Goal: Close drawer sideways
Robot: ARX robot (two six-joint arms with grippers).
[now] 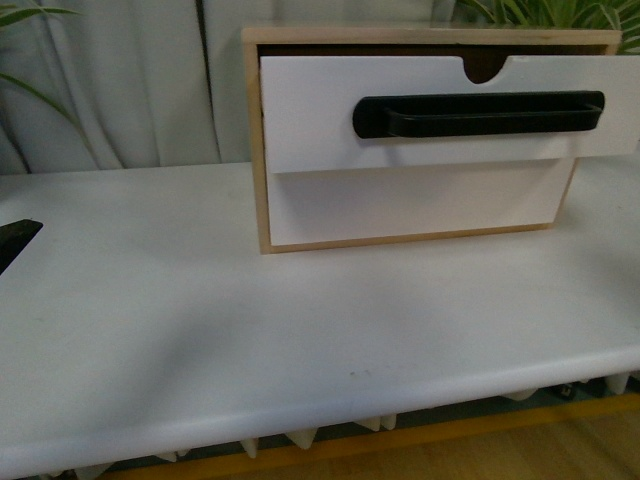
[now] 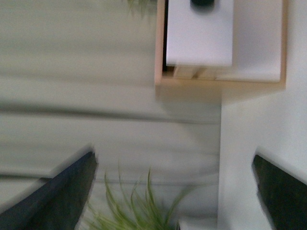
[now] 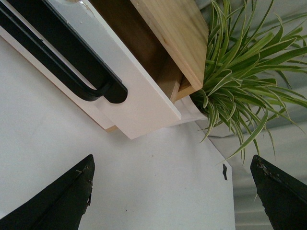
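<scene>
- Front view: the drawer [image 1: 310,110], with its black bar handle [image 1: 478,114], stands pulled out of the light-wood cabinet [image 1: 262,190] on the white table [image 1: 200,330]. Nothing touches it, so I judge that the step in hand is the approach and the closing is not yet begun. A dark shape [image 1: 14,240] at the left border is perhaps part of the left arm; too little shows to be sure.
- Left wrist view, blurred: the left gripper [image 2: 172,160] has its fingers wide apart and holds nothing, well apart from the cabinet. This view gives the cabinet from its side, which shows how the drawer sticks out.
- Right wrist view: the right gripper [image 3: 172,160] is also spread and empty, near the end of the handle, with a spider plant [image 3: 240,62] beside the cabinet. This view best shows the gap behind the drawer front. The next move, I think, calls for a finger laid flat against the white front and a straight push inward — not a grasp.
</scene>
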